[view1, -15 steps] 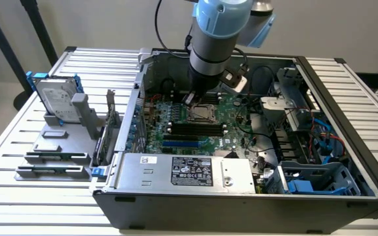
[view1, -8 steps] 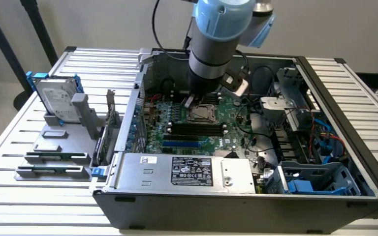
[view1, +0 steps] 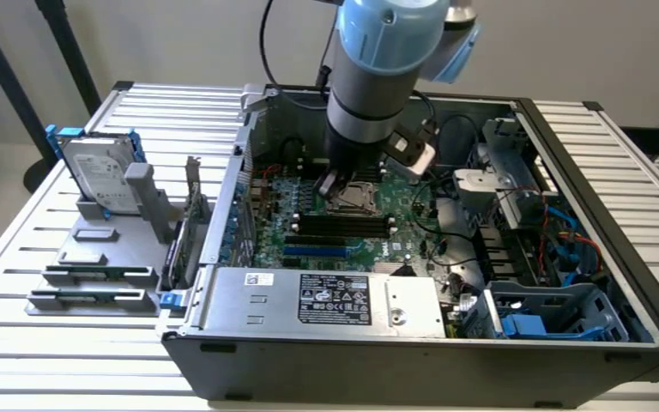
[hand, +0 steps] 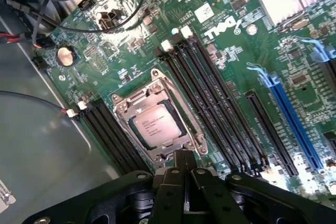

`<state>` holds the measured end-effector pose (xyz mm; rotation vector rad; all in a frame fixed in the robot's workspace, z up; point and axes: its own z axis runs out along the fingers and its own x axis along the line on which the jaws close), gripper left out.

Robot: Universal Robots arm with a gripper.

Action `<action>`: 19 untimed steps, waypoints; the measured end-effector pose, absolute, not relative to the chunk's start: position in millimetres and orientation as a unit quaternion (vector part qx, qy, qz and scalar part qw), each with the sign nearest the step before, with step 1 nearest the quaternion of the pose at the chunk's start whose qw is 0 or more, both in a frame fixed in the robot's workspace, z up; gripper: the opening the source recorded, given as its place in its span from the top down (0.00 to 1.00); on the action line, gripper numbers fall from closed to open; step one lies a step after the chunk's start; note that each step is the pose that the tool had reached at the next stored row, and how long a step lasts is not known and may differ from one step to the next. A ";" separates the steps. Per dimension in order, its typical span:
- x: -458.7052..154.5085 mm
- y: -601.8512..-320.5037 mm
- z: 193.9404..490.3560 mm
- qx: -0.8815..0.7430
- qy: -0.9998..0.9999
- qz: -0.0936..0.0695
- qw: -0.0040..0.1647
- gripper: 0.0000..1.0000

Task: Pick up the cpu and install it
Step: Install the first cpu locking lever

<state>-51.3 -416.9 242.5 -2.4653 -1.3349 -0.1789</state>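
In the wrist view, the gripper [hand: 185, 174] is seen closest, its two black fingers [hand: 173, 192] pressed together with no gap between them and nothing held. Just beyond the fingertips lies the CPU socket [hand: 157, 121], taken here as the landmark: a square metal retention frame on the green Dell motherboard [hand: 236, 51]. The cpu [hand: 156, 124] is seated flat inside that frame, its silver-grey lid with printed text facing up, so the chip itself is judged to be already placed; the gripper is apart from it, at the edge of the frame. Whether the socket is latched down cannot be told, and the securing of the socket may be what is left. On one side of the socket, a bank of long black memory slots [hand: 210, 98] is run alongside it, and a shorter black pair [hand: 107, 135] is set against its other side. Beyond the memory slots, blue expansion slots [hand: 291, 124] are found. Farther from the socket, a coin cell battery [hand: 65, 54] and black cables [hand: 79, 24] are visible. In the exterior view, the arm [view1: 381, 77] is lowered into the open computer case [view1: 421, 360] directly over the socket, and a hard drive [view1: 95, 172] in a blue bracket is stood outside the case, well apart from the socket, toward the exterior view's left.
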 end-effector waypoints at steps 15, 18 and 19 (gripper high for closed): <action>-66.7 -426.9 241.0 -0.868 -0.464 -0.061 0.166 0.89; -66.8 -426.6 236.7 -0.868 -0.464 -0.062 0.166 0.89; -67.0 -426.3 234.9 -0.868 -0.464 -0.062 0.166 0.89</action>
